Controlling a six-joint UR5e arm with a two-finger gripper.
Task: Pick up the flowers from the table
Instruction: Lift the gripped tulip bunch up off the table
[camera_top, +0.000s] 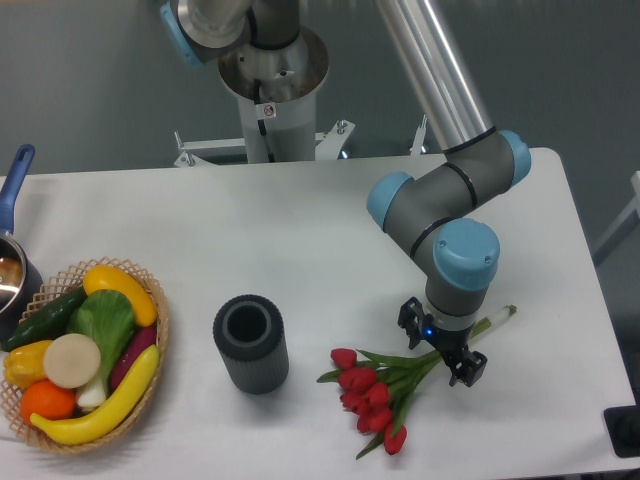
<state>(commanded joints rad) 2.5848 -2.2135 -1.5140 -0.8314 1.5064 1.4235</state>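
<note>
A white table (300, 230) with rounded corners fills most of the frame, backed by a grey-green wall along the top. At the far left edge a pot (12, 270) with a blue handle is cut off by the frame, and just below it a wicker basket (160, 330) holds colourful fruit and vegetables. Near the centre stands a dark ribbed cylinder (250, 343), open at the top. Right of it, in the lower middle, the flowers (372, 392) lie flat on the table, red heads toward the bottom, pale stems running up and right. The gripper (441, 345) sits low over the stems with its dark fingers straddling them; they are not clamped. At the lower right corner a dark object (625, 432) is cut off.
</note>
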